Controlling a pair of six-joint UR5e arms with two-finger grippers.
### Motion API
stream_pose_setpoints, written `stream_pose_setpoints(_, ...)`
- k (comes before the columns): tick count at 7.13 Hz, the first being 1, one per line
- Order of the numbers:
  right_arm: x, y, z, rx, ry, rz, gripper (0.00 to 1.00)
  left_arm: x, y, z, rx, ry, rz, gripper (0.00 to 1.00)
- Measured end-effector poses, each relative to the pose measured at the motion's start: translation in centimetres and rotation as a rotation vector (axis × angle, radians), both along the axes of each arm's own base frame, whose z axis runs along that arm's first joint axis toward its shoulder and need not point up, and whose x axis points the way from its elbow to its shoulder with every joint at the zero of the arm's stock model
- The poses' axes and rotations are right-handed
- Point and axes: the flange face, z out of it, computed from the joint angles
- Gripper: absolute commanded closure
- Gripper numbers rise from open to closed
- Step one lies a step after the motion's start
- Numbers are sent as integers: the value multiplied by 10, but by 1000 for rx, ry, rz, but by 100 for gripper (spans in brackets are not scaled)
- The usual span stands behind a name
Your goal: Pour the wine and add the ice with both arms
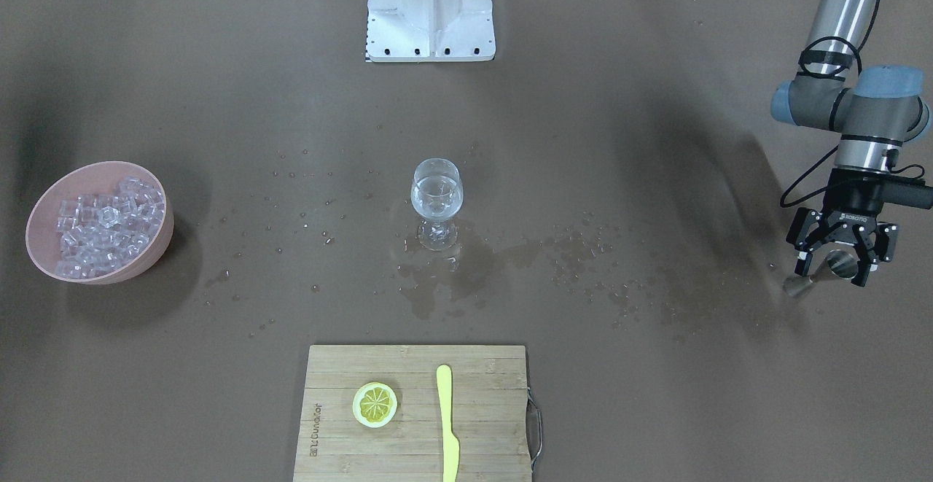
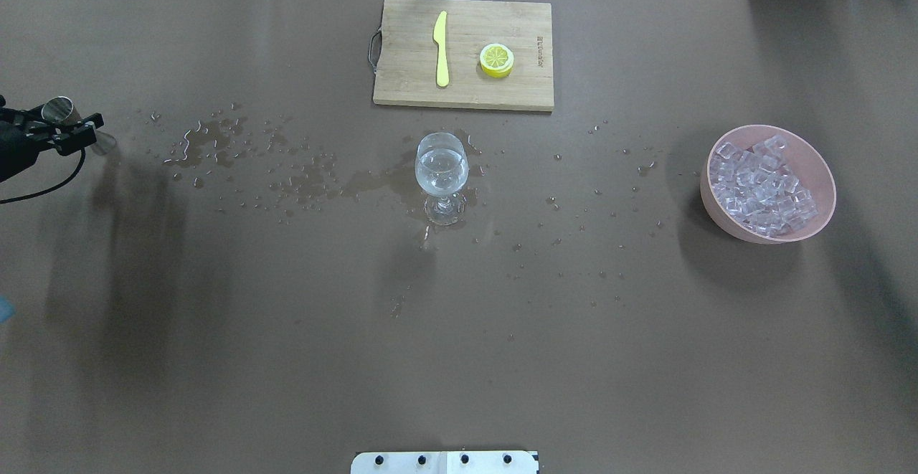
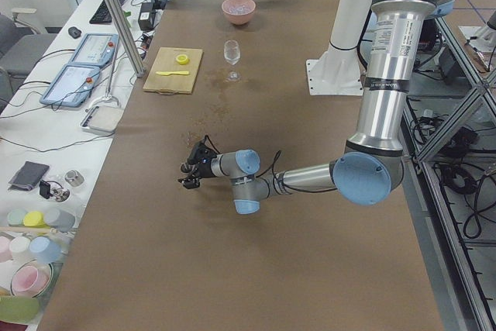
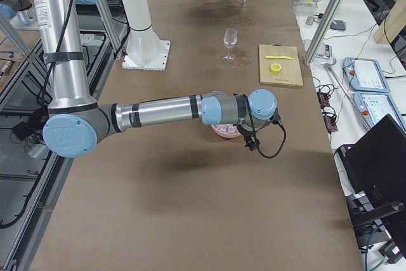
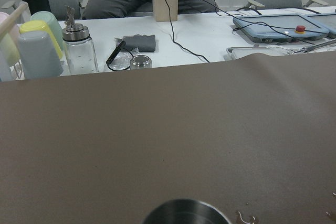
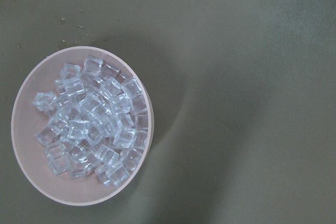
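Observation:
A wine glass [image 1: 437, 201] with a little clear wine stands at the table's middle; it also shows in the overhead view [image 2: 442, 169]. A pink bowl [image 1: 44, 205] holds many clear ice cubes [image 1: 106, 223]. My left gripper [image 1: 840, 257] is low over the table's end, its jaws spread around a steel jigger [image 1: 838, 265] that stands between them. The jigger's rim [image 5: 186, 212] shows at the bottom of the left wrist view. My right gripper [image 4: 250, 139] hangs above the bowl; the right wrist view looks down on the ice [image 6: 89, 124]. I cannot tell whether it is open or shut.
A wooden cutting board [image 1: 415, 438] at the operators' edge carries a lemon slice [image 1: 375, 404] and a yellow knife [image 1: 446, 424]. Spilled drops and wet patches [image 1: 452, 278] spread around the glass. The white robot base [image 1: 430, 8] stands opposite. A side table holds cups and a bottle [image 5: 79, 51].

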Motion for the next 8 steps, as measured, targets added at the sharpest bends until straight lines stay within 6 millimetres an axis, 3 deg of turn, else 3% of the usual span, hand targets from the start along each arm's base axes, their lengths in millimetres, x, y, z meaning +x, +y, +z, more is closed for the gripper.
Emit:
stream_pose_setpoints(2, 0, 0, -1, 1, 0, 0, 0, -9, 11, -6, 9, 14, 22, 2)
stream_pose_setpoints(4, 0, 0, -1, 2, 0, 0, 0, -41, 37, -7, 1, 28, 49, 2)
stream_pose_setpoints(6, 0, 0, -4, 7, -2, 0, 0, -105, 42, -18, -44, 67, 109, 2)
stream_pose_setpoints(8, 0, 1, -14, 9, -8, 10, 0, -169, 22, -39, -213, 116, 198, 2)
